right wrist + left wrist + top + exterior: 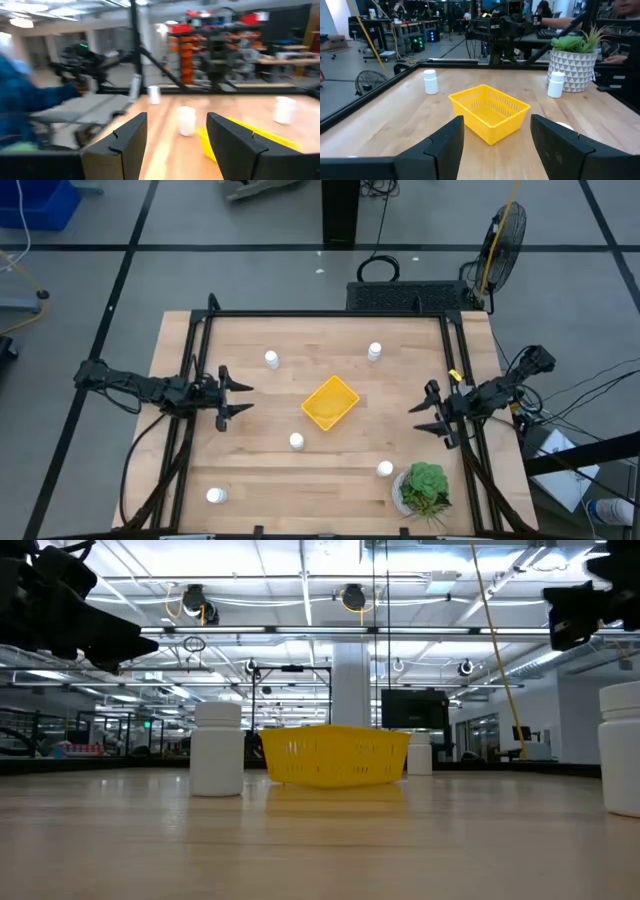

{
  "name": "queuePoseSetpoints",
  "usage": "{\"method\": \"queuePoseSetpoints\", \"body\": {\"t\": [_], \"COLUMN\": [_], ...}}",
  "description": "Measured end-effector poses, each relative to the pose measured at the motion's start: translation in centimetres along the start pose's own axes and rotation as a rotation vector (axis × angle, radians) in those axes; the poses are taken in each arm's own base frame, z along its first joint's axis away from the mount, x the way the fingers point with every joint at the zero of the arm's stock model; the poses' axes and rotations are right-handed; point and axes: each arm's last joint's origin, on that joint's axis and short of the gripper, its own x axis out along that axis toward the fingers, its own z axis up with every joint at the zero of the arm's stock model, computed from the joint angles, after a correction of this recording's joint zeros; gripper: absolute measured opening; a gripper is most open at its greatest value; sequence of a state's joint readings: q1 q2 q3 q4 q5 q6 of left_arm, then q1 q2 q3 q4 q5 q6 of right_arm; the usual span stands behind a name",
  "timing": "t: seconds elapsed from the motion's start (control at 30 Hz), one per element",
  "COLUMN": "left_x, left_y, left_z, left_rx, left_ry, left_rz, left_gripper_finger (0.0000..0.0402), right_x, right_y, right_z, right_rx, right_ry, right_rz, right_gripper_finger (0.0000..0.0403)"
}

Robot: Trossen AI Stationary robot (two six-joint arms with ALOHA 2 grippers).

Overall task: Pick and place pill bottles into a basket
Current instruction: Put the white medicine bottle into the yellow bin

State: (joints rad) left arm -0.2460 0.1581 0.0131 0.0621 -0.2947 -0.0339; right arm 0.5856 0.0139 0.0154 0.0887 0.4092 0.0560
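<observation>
Nearest: left gripper, right gripper, jaws open, empty. Basket empty; five pill bottles scattered, nearest at 7 o'clock. Nothing placed yet.

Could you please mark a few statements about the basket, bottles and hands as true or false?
1. The basket is empty. True.
2. Five bottles stand on the table outside it, such as one just below it in the high view. True.
3. The left hand grips a bottle. False: it is open and holds nothing.
4. The plant sits inside the basket. False: it stands near the table's corner by the right hand.
5. The right hand is open. True.
</observation>
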Motion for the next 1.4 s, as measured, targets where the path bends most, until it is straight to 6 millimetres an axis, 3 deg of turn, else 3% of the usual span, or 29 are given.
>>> {"method": "queuePoseSetpoints", "body": {"t": [0.17,0.4,0.53,0.63,0.73,0.9,1.0,1.17,1.4], "left_x": [0.0,0.1,0.1,0.1,0.1,0.1,0.1,0.1,0.1], "left_y": [0.1,0.4,0.5,0.6,0.7,0.8,0.8,0.7,0.7], "left_z": [0.1,0.1,0.1,0.1,0.1,0.0,0.0,-0.1,-0.1], "left_rx": [-0.003,-0.021,-0.014,-0.014,-0.014,-0.010,-0.015,-0.031,-0.050], "left_ry": [-0.017,-0.017,-0.016,-0.015,-0.011,0.003,0.011,0.016,0.018], "left_rz": [0.005,0.031,0.046,0.056,0.064,0.072,0.068,0.045,0.043], "left_gripper_finger": [0.0234,0.0234,0.0234,0.0234,0.0234,0.0234,0.0234,0.0234,0.0234], "right_x": [0.2,0.3,0.3,1.0,2.4,6.6,9.0,11.8,13.1], "right_y": [-0.8,-2.8,-3.5,-3.9,-4.3,-5.9,-7.4,-10.5,-14.0], "right_z": [0.0,-0.1,4.2,7.0,10.7,13.8,14.8,15.4,16.7], "right_rx": [0.003,-0.056,-0.112,-0.169,-0.190,-0.295,-0.300,-0.132,-0.007], "right_ry": [-0.003,0.043,0.066,0.189,0.272,0.539,0.703,0.906,0.846], "right_rz": [-0.162,-0.559,-0.732,-0.827,-0.899,-0.994,-1.006,-0.964,-0.908], "right_gripper_finger": [0.0196,0.0196,0.0196,0.0196,0.0196,0.0196,0.0196,0.0196,0.0215]}}
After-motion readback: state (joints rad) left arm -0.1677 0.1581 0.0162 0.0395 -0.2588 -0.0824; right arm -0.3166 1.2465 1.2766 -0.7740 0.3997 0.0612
